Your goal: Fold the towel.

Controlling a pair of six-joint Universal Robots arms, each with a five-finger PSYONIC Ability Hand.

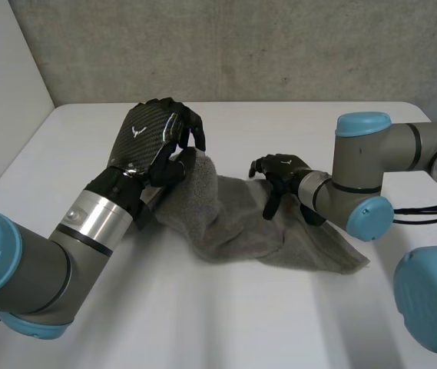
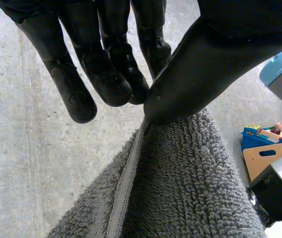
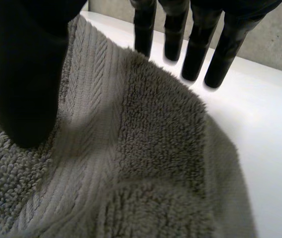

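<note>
1. Head view: my left hand (image 1: pixel 157 142) is raised off the white surface (image 1: pixel 226 315) and grips one end of the grey towel (image 1: pixel 241 227), pulling it up into a peak. The rest of the towel lies rumpled on the surface between my two arms. My right hand (image 1: pixel 281 171) is down on the towel's far edge, fingers pointing downward.

2. Left wrist view: my left hand (image 2: pixel 205 64) is clenched in a pinch. The thumb presses against the fingertips (image 2: pixel 113 87) with the hem of the towel (image 2: pixel 180 188) caught between them, and the cloth falls away below.

3. Right wrist view: my right hand (image 3: pixel 24 74) grasps nothing. Its thumb rests on top of the towel (image 3: pixel 145 163), near the woven band at the corner. Its fingers (image 3: pixel 195 49) reach out straight past the towel's edge, with their tips at the bare surface (image 3: pixel 269 114). The corner lies flat in the gap between thumb and fingers.

4. As I read it, I am at the start of the first fold: one end is secured and the other is not yet taken.

5. The next move likely calls for my right fingers to draw in under that corner and close against the thumb. Then both hands should lift together, level, and carry the edge across to the opposite one, so the fold does not skew.
</note>
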